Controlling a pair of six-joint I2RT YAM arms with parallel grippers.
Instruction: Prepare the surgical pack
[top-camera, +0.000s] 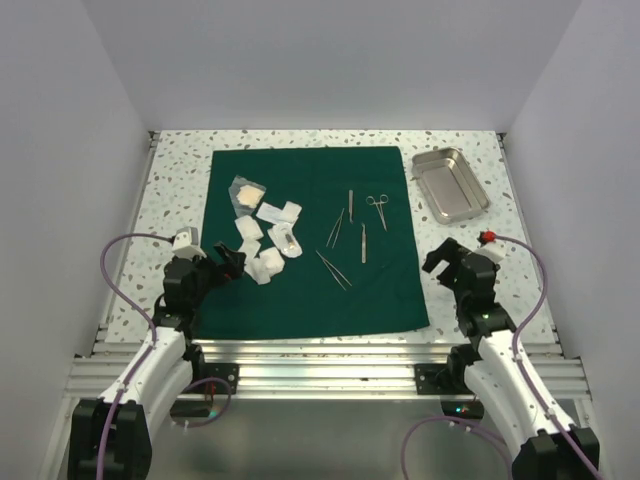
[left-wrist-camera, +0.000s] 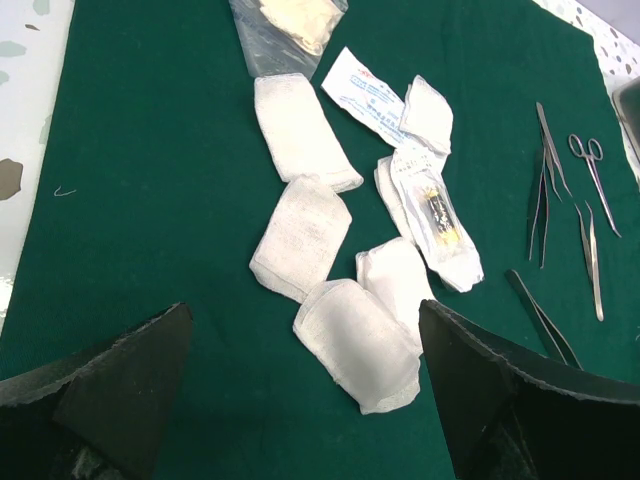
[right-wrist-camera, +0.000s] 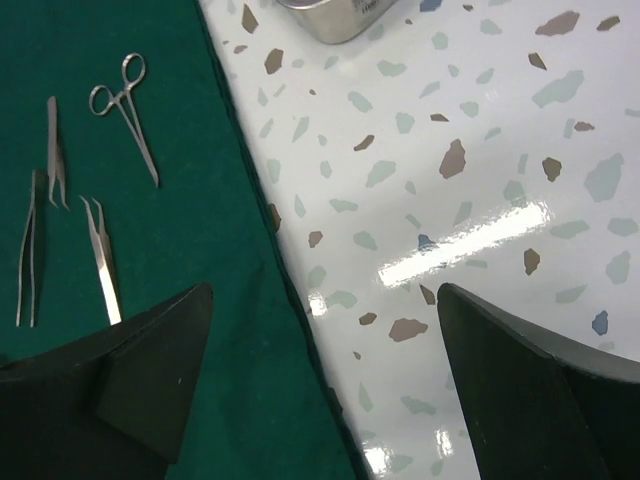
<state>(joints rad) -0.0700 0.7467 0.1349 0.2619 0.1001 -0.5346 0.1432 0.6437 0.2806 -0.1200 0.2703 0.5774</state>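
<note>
The surgical pack is a dark green drape (top-camera: 310, 290) spread flat as a large square on the speckled table. On it lie white gauze packets (top-camera: 268, 237) at the left and steel forceps and scissors (top-camera: 352, 228) in the middle. The steel tray (top-camera: 450, 184) stands off the drape at the back right. My left gripper (top-camera: 228, 262) is open and empty above the drape's near left, with gauze packets (left-wrist-camera: 357, 340) just ahead of it. My right gripper (top-camera: 442, 256) is open and empty above the drape's right edge (right-wrist-camera: 290, 300), near the instruments (right-wrist-camera: 100, 250).
White walls close in the table on three sides. A metal frame rail (top-camera: 320, 355) runs along the near edge. A clear plastic bag (top-camera: 246, 194) lies at the back of the gauze pile. Bare speckled tabletop (right-wrist-camera: 480, 200) lies between the drape and the right wall.
</note>
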